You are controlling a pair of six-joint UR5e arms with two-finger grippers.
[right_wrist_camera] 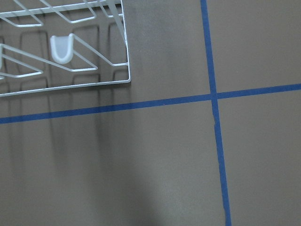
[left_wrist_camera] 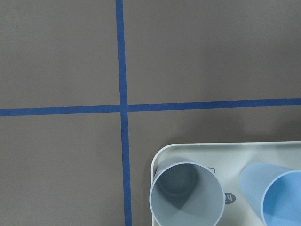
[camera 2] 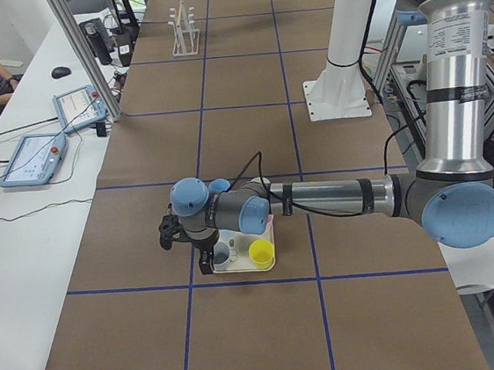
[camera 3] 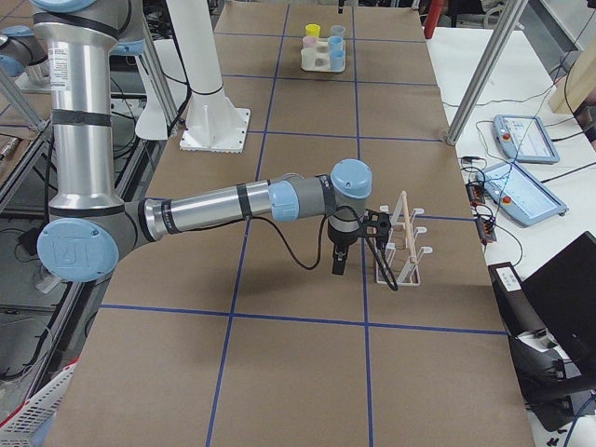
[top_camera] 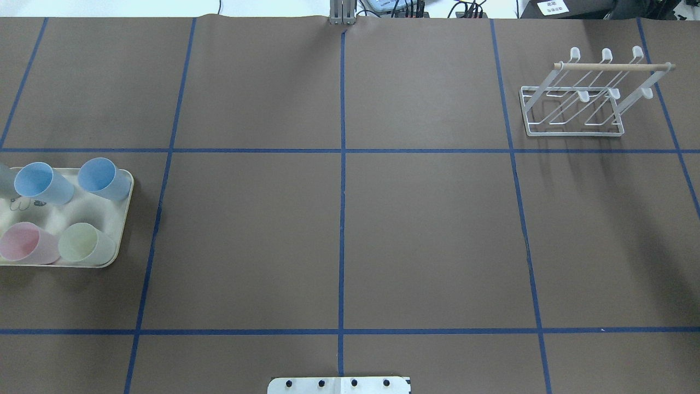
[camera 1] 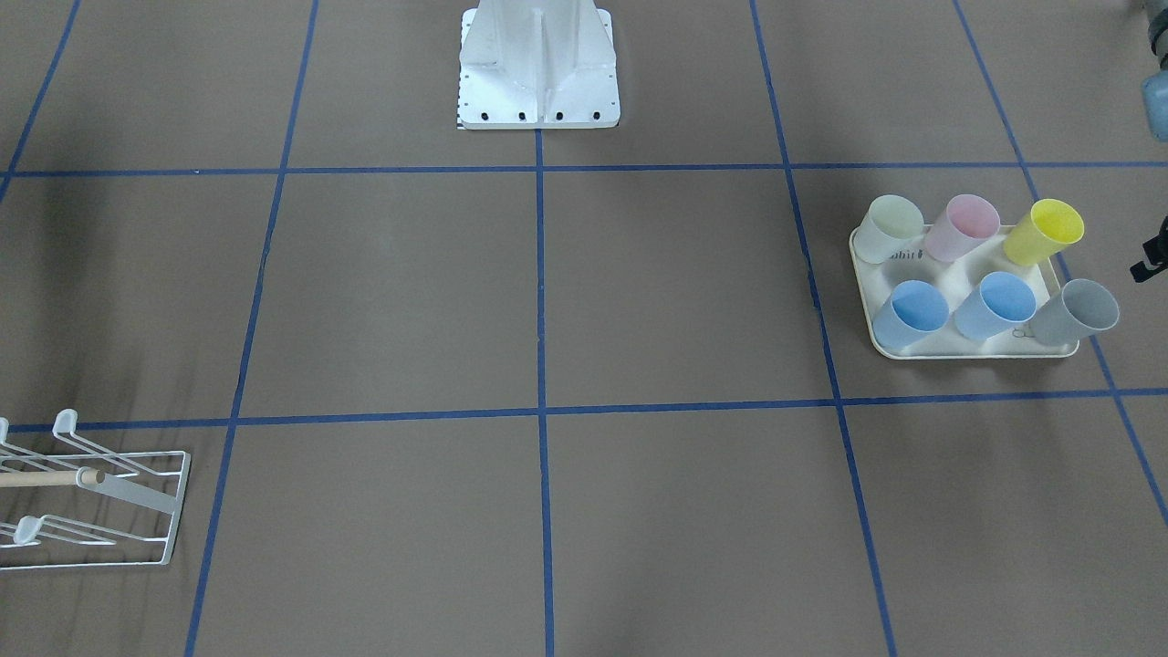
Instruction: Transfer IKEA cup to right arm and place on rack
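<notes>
A cream tray (camera 1: 958, 352) sits on the brown table (camera 1: 675, 292), which blue tape lines (camera 1: 540, 292) divide into squares. Two teach pendants (camera 2: 32, 159) lie on a white side bench (camera 2: 25, 261).

Overhead, front-facing: high, opposed, looking down; share tray (top_camera: 65, 210) and rack (top_camera: 583, 96). Side views: oblique, from opposite worktop (camera 2: 241, 132) ends. Wrist cameras: close, straight down; left over tray corner, right beside rack.

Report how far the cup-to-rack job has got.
Done: nothing; the white wire rack with the wooden dowel holds no cup, and six plastic cups stand on the cream tray. In hand: the left gripper hangs over the tray by the grey cup; the right gripper hangs beside the rack. Left: pick-up, hand-over, placing.
</notes>
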